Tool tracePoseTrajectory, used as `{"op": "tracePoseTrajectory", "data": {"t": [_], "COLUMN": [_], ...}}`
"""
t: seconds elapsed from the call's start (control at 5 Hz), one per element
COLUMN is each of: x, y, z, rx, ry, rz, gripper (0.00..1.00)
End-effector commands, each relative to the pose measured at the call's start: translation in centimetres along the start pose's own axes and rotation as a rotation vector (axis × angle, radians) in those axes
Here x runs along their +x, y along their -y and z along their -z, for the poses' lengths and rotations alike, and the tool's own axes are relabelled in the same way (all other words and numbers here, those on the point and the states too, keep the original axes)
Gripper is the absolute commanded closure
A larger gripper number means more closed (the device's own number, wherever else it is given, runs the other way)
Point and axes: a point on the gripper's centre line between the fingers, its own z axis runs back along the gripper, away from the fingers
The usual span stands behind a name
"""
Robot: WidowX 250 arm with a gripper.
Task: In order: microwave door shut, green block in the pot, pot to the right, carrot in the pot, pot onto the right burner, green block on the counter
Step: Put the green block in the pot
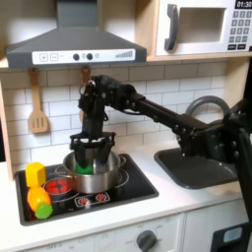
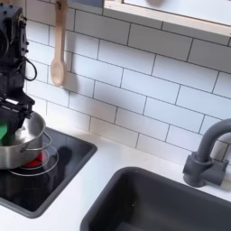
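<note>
Green block (image 1: 85,168) sits between the dark fingers (image 1: 89,156), which hang spread inside the pot's mouth; whether they grip it or have let go I cannot tell. Around it the pot (image 1: 106,177) stands on the black cooktop (image 1: 138,187), the carrot (image 1: 38,201) near the first exterior view's left edge, the microwave door (image 1: 194,28) closed. Judging by this, the block-into-pot step is in hand; next calls for lifting clear, then pushing the pot sideways.
</note>
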Motion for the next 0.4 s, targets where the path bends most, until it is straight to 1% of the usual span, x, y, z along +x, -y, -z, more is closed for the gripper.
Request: {"op": "tracePoseTrajectory", "data": {"t": [0.0, 0.2], "x": [-0.53, -0.77], "y": [0.67, 1.11], "z": [1.68, 1.85], "rx": [-0.039, -0.047], "ry": [-0.053, -0.051], "rz": [0.019, 0.026], "gripper": [0.00, 0.00]}}
